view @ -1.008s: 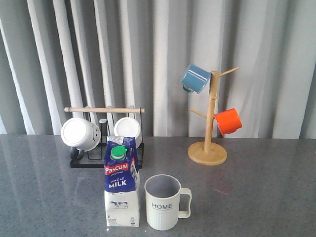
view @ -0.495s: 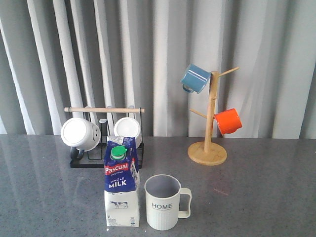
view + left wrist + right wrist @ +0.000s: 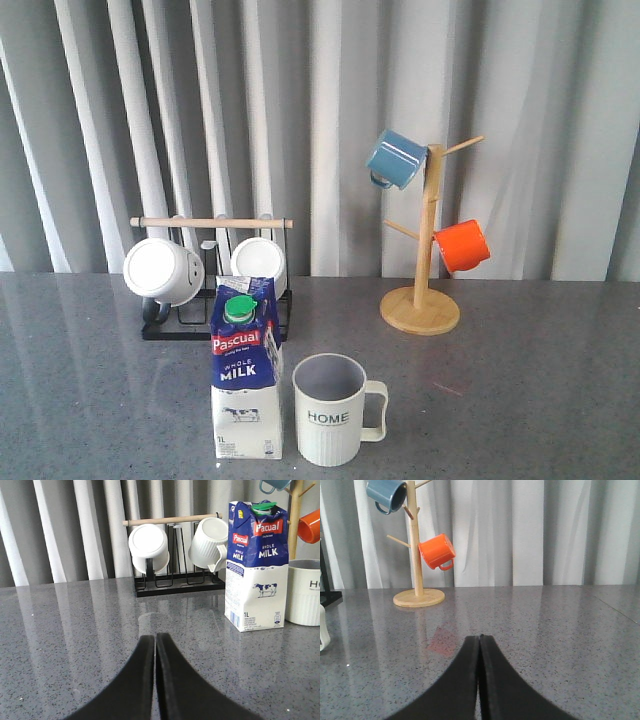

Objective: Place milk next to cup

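The milk (image 3: 246, 370), a blue-and-white Pascual carton with a green cap, stands upright on the grey table right beside the cup (image 3: 330, 408), a ribbed pale "HOME" mug on its right. In the left wrist view the milk (image 3: 257, 565) and the cup's edge (image 3: 304, 592) stand off to the side, well ahead of my left gripper (image 3: 155, 637), which is shut and empty. My right gripper (image 3: 480, 638) is shut and empty over bare table; of the cup, only the handle (image 3: 323, 630) shows in its view. Neither gripper shows in the front view.
A black rack (image 3: 215, 300) with a wooden bar holds two white mugs (image 3: 162, 270) behind the milk. A wooden mug tree (image 3: 424, 250) with a blue mug (image 3: 396, 160) and an orange mug (image 3: 462, 245) stands at the back right. Curtains hang behind the table.
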